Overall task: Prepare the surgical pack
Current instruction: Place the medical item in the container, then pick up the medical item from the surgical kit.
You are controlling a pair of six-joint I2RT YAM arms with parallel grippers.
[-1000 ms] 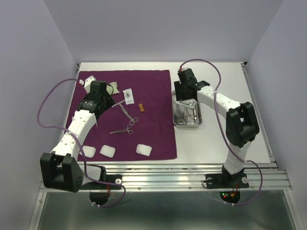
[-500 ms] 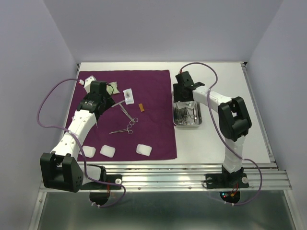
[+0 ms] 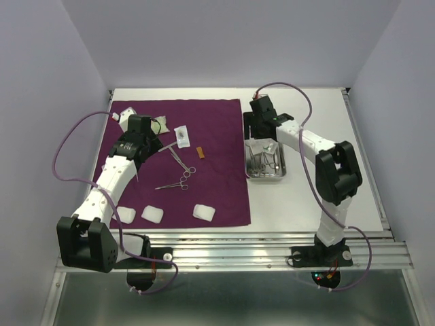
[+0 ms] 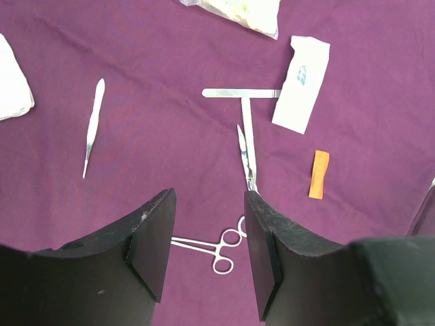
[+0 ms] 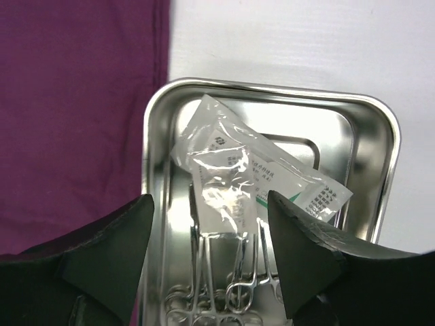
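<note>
From above, we see the purple cloth (image 3: pixel 217 122) spread flat over the left half of the white table (image 3: pixel 319 109). The steel tray (image 3: pixel 265 177) sits right against the cloth's right edge, and we cannot tell whether it overlaps. Three gauze pads (image 3: pixel 153 214) lie in a row along the cloth's near edge. Scissors (image 3: pixel 178 158) and a clamp (image 3: pixel 177 183) lie near its middle, with a white packet (image 3: pixel 181 136) and an orange strip (image 3: pixel 200 151) just beyond them. The left gripper (image 3: pixel 148 151) hangs over the cloth's left part, and the right gripper (image 3: pixel 257 132) shows at the tray's far end. In the left wrist view, the fingers (image 4: pixel 153 244) stand apart, released, with nothing between them. Below them the clamp (image 4: pixel 211 246) lies on the cloth and the scissors (image 4: pixel 247 153) point away. A flat metal strip (image 4: pixel 238 93) lies crosswise beyond the scissors, its end at the white packet (image 4: pixel 300 85). A thin blade (image 4: pixel 92 125) lies well to the left. In the right wrist view, the fingers (image 5: pixel 115 251) are spread wide and grasp nothing. Beneath them a crinkled clear packet (image 5: pixel 251 173) lies loose in the tray (image 5: pixel 272 88), partly over ring-handled tools (image 5: pixel 231 299) at its near end.
</note>
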